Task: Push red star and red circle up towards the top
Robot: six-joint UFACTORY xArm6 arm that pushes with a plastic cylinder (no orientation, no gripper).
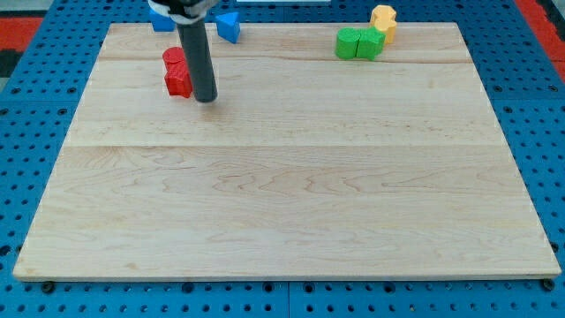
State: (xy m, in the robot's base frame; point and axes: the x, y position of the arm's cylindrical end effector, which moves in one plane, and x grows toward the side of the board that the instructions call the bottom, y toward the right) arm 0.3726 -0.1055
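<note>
Two red blocks sit touching near the view's top left: a red block [174, 59], rounded like a circle, and just below it a red star-like block [178, 81]. My tip [207, 99] rests on the board just to the right of and slightly below the lower red block, close to it; I cannot tell if it touches. The dark rod rises from there and partly hides the right side of the red blocks.
Two blue blocks lie at the top edge: one [161, 21] left of the rod, one [229, 26] right of it. Two green blocks [348, 42] [370, 43] and two yellow blocks [384, 21] cluster at the top right. A blue pegboard [35, 132] surrounds the wooden board.
</note>
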